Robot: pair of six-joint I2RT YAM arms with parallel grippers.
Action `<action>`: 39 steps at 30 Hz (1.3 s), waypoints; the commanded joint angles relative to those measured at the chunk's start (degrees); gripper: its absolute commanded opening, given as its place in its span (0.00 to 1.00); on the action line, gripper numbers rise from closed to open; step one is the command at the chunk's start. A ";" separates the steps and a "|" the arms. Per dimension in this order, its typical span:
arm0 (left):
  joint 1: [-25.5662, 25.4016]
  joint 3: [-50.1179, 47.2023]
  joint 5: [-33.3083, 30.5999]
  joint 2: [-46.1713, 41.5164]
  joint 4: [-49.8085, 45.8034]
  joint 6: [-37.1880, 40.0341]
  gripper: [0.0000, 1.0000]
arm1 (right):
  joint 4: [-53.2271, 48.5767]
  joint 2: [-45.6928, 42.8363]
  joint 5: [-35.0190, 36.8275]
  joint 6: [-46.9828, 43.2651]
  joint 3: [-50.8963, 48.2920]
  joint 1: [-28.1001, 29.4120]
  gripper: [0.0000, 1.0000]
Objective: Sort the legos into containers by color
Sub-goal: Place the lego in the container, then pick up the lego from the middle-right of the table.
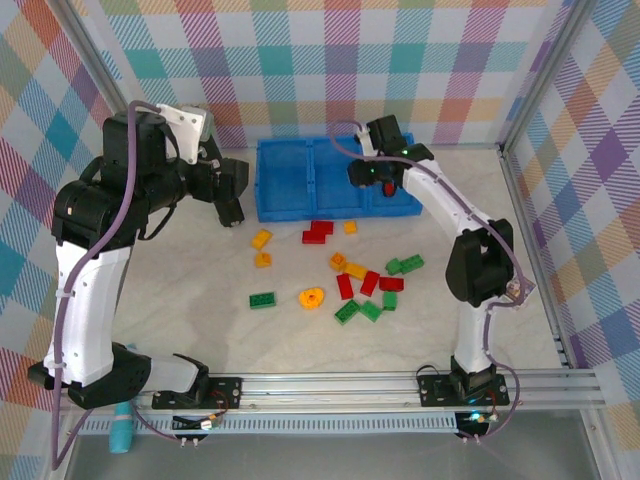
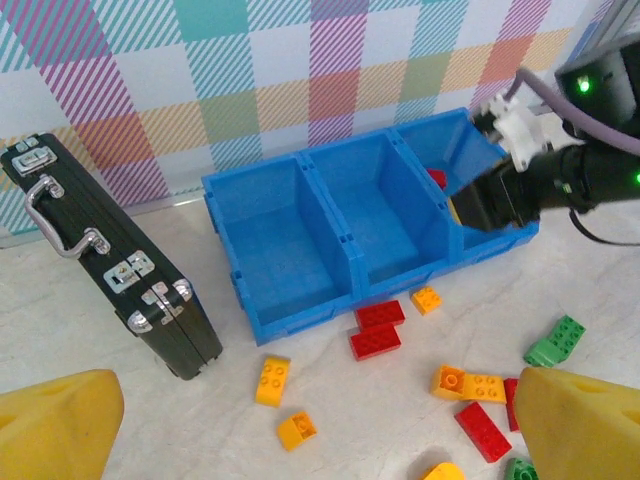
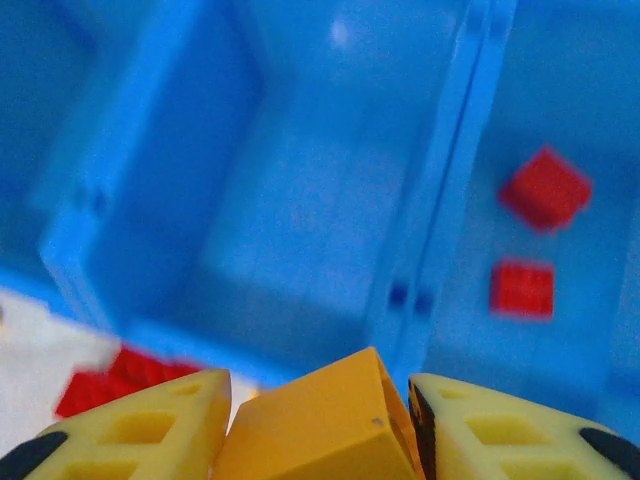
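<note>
Orange brick (image 3: 312,428) between jaws of right claw (image 3: 318,445)

Blue three-compartment bin (image 1: 290,188), two red legos (image 3: 545,190) inside, orange lego (image 3: 320,425) held above, other legos (image 1: 369,283) scattered nearby

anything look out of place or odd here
A small black case with metal latches stands left of the blue bin; it is no brick and belongs to no colour group. Nothing looks spilled or damaged.

The bin (image 1: 290,180) was blue; the ring (image 1: 312,297) at its six o'clock, orange; the walls (image 1: 400,60), pastel plaid; the case (image 2: 165,335), black.
</note>
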 commanded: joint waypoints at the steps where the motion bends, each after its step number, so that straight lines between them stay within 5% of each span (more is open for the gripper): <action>1: -0.48 -0.61 -0.55 -0.88 0.37 1.04 1.00 | 7.16 7.65 1.67 -2.49 3.80 1.21 0.32; 7: -0.48 -0.37 -1.04 -1.14 0.37 1.31 1.00 | 11.90 15.73 4.17 -3.66 10.74 2.66 0.33; 14: -0.48 -0.52 -0.71 -1.14 0.37 1.40 1.00 | 4.88 26.47 8.25 -6.20 24.13 5.08 0.42; 20: -0.48 -0.31 -1.94 -1.36 0.64 0.62 1.00 | 3.83 26.97 8.31 -5.30 23.93 5.39 0.52; 29: -0.48 -1.56 -3.19 -2.79 1.87 0.43 1.00 | 1.60 17.53 5.31 -3.42 20.16 5.48 0.72; 36: -0.48 -0.35 -1.74 -3.46 1.08 0.52 1.00 | -1.87 1.79 6.03 -4.08 8.63 5.46 0.70; 39: -0.48 -0.71 -2.50 -3.86 1.12 0.47 1.00 | -12.76 -5.58 3.08 7.65 4.95 0.89 0.71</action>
